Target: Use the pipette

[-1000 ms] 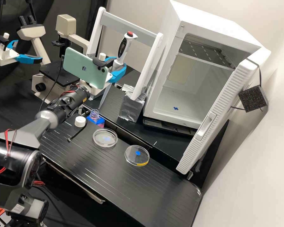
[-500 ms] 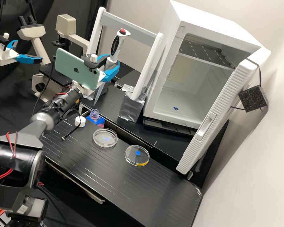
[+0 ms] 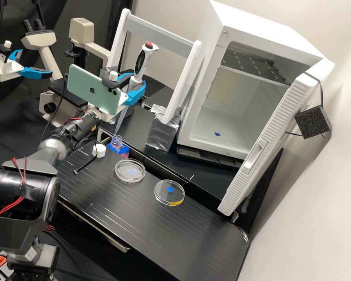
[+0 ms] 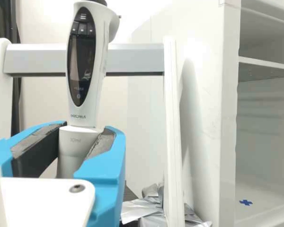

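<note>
White cap point(image 3: 99, 150) just left of the open bottle point(image 3: 117, 143); it is well kept out of the tip's way. Above the bottle, the gripper point(image 3: 135, 80) pinches the pipette point(image 3: 143, 61) round its grey lower body. The clear tip point(image 3: 121, 121) points at the bottle's mouth, though whether it is inside I cannot tell. The step seems to be entering to draw liquid: centre the tip first, then lower slowly, clear of the rim. The pipette looks white, slightly tilted, with a dark oval display point(image 4: 81, 66) and red top button point(image 3: 149, 45). Right of the bottle, two round dishes point(image 3: 130, 178) wait
</note>
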Tool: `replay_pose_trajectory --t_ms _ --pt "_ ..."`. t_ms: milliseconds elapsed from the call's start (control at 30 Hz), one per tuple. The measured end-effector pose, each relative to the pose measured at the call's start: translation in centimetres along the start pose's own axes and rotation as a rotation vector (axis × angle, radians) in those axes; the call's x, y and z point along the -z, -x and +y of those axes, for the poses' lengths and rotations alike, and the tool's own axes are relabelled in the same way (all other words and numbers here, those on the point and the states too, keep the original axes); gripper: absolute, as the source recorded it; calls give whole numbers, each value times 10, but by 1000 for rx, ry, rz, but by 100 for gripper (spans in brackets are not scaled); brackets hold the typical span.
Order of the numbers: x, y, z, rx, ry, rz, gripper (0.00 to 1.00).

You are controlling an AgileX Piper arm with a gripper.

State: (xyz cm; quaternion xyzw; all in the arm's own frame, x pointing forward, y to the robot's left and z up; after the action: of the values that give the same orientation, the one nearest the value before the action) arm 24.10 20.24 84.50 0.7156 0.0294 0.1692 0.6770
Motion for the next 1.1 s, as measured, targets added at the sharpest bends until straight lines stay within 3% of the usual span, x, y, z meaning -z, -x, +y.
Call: replay_pose_trajectory --t_ms 400,1100 --pt "-12 10 -12 -22 54 -8 0" --pt "-22 47 -32 37 67 0 0"
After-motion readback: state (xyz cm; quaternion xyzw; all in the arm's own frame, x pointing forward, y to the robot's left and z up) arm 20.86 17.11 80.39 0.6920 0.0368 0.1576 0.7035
